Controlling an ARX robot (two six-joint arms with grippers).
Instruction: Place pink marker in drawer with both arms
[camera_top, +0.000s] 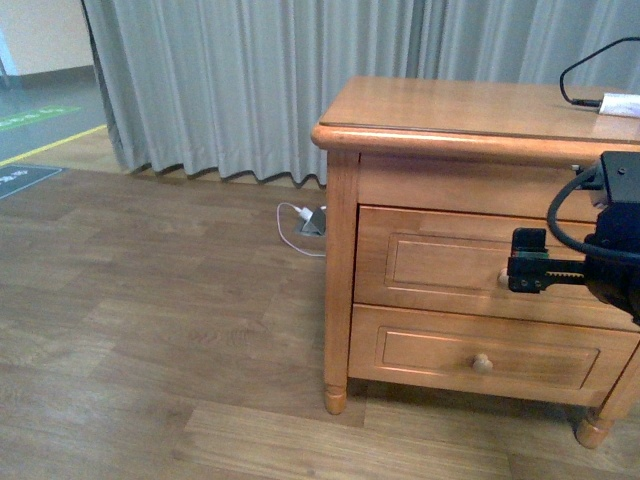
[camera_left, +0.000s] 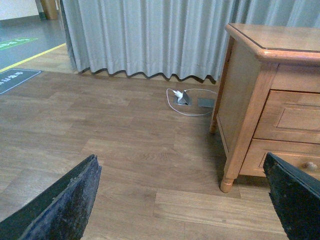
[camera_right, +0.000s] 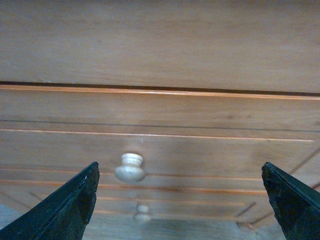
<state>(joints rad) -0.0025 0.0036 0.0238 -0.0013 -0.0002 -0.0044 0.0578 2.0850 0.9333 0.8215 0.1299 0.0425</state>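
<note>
In the front view, a wooden cabinet stands on the right on a wood floor, with a grey curtain behind it. The drawer is the upper one and it is closed. The lower drawer under it is closed too and shows its round knob. The right gripper is in front of the upper drawer, at the height of its panel, and it hides the knob there. On the cabinet top, at the far right, lies a white block with a black cable. A white cable lies on the floor near the curtain. The pink marker is not seen in this view.

In the left wrist view, the left gripper has its jaws wide apart and holds nothing. Between its fingers are the floor and the left corner of the cabinet, well apart from the gripper.

In the right wrist view, the right gripper's jaws are also wide and empty. The drawer front fills the picture, and its knob is between the fingers, closer to one of them, not touched. The marker does not show in any view.
</note>
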